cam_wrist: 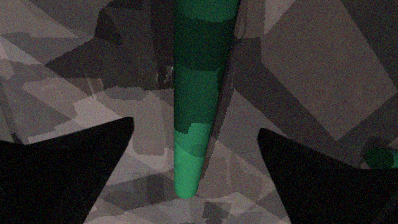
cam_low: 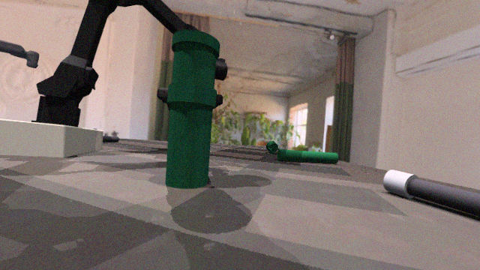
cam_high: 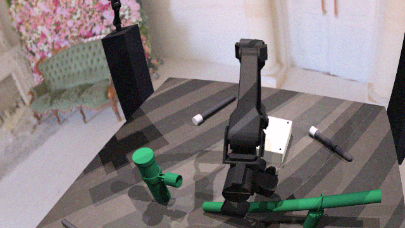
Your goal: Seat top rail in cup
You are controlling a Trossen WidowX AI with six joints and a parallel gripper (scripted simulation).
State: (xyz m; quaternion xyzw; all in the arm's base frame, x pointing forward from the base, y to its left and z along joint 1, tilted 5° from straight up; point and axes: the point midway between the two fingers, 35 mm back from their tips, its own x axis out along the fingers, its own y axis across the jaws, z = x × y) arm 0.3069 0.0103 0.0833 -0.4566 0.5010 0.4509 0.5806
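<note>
The green rail [cam_high: 349, 199] [cam_wrist: 200, 97] slopes down to its cut end, which is low and short of the cup. The rail passes through the wire-like loop cap [cam_high: 322, 202] at the right. The big green post [cam_high: 162, 194] [cam_low: 187, 146] stands upright with the brace band [cam_low: 192, 94] fairly high, below the post cap [cam_high: 143, 156] [cam_low: 196, 39]. The empty rail-end cup [cam_high: 172, 179] hangs on the band's side toward the rail. My gripper [cam_wrist: 197, 128] is open over the rail near its cut end, the fingers apart on either side; whether either touches it is hidden.
The white box [cam_high: 280, 134] [cam_low: 34, 139] is at the arm's base. Dark rods with white ends [cam_high: 213, 109] [cam_high: 332, 145] [cam_low: 442, 191] lie around. Another green tube [cam_low: 309, 156] lies beyond the post. Part of a green piece [cam_wrist: 380, 156] shows at the wrist view's right edge.
</note>
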